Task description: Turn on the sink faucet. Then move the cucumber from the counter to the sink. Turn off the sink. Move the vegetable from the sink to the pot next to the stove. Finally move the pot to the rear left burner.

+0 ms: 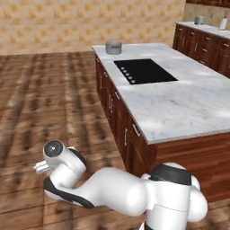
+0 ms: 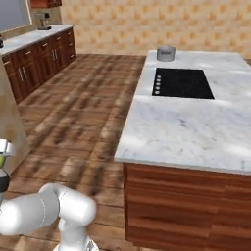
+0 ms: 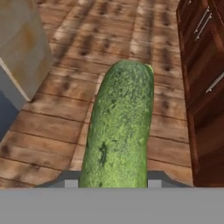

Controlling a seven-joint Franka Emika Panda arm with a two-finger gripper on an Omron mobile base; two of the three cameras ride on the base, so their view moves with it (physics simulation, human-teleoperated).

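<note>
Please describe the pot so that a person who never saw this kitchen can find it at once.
Find the island counter of white marble with the black stove set in it. Beyond the stove, at the far left corner, stands the pot, a small grey metal cylinder, alone there.

You are looking at the worktop (image 1: 179, 108): the stove (image 1: 144, 71) is sitting in it, and the pot (image 1: 113, 47) is standing just behind the stove's far left corner.

The cucumber (image 3: 119, 127) is sitting in the hand (image 3: 113, 181), above the floor (image 3: 65, 100).

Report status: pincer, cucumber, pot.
Pincer shut on cucumber, carried above wood floor. Pot on island counter beside stove. Nothing on counter between.
</note>
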